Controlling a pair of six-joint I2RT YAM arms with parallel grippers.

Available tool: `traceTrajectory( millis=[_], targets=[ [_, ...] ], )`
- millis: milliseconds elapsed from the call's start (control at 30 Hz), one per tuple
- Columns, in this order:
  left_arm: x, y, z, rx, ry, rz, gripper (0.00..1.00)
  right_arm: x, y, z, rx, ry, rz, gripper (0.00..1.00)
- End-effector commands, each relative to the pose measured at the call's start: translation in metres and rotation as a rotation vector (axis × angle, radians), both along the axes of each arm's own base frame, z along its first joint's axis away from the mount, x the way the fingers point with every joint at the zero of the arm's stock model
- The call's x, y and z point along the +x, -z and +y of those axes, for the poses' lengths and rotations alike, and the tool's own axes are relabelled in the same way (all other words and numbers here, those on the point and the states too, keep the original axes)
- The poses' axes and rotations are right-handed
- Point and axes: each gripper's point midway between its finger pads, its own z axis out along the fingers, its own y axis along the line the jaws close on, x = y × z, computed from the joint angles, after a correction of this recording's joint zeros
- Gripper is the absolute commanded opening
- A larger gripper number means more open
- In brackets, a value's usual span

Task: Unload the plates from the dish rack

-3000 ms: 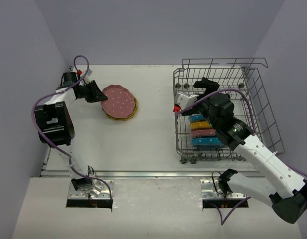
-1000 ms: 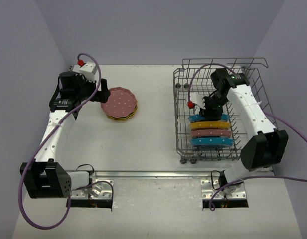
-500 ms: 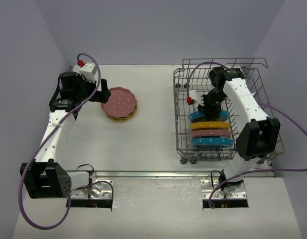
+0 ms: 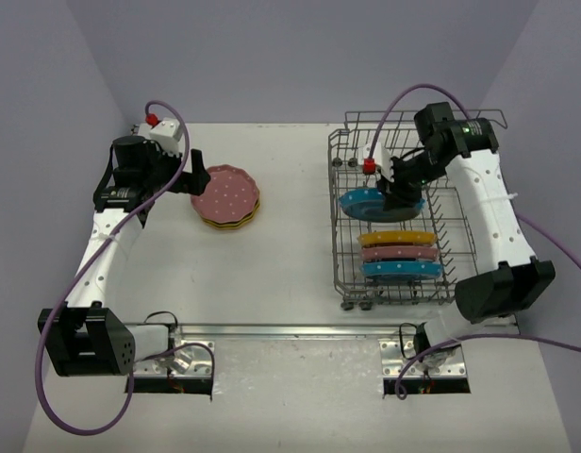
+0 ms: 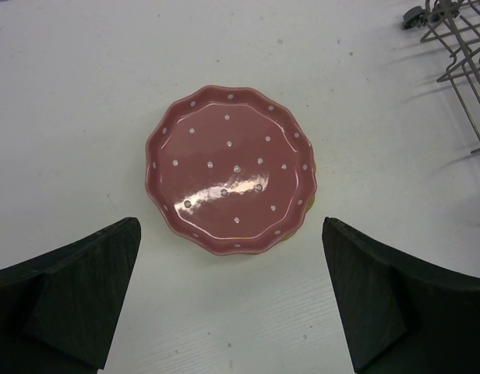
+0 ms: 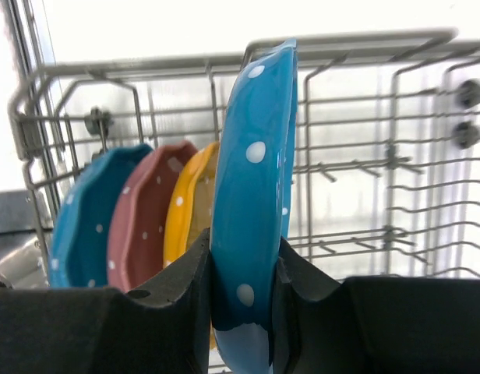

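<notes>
Now clamping right gripper (image 6: 241, 265) onto rim of blue plate (image 6: 252, 195), raised over dish rack (image 4: 441, 278) left side; yellow plate (image 4: 402, 238), pink plate (image 4: 399, 253), second blue plate (image 4: 401, 269) upright at near end. Hovering left gripper (image 5: 231, 226), spread wide, above pink-topped stack (image 5: 228, 167) on bench (image 4: 290, 255).

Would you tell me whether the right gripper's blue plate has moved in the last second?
Yes: the blue plate in the right gripper has shifted from the yellow plate toward the dish rack's far end.

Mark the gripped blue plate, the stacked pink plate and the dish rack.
blue plate (image 6: 252, 179), right wrist view, its dotted edge.
pink plate (image 5: 230, 169), left wrist view, centre of face.
dish rack (image 4: 340, 264), top view, left wall.
</notes>
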Motion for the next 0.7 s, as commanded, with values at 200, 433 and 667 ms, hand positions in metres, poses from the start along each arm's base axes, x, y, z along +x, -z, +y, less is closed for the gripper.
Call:
traceTrajectory(
  millis=[200, 433, 667],
  targets=[
    [0.000, -0.041, -0.016, -0.115, 0.013, -0.057, 1.00, -0.005, -0.139, 0.022, 0.216, 0.005, -0.404, 0.00],
    [-0.024, -0.096, -0.078, -0.410, 0.310, -0.017, 1.00, 0.033, -0.204, 0.024, 0.308, 0.128, -0.930, 0.00],
    [-0.059, -0.132, -0.113, -0.632, 0.563, 0.059, 0.97, 0.026, -0.214, 0.078, 0.171, -0.031, -1.406, 0.00]
  ],
)
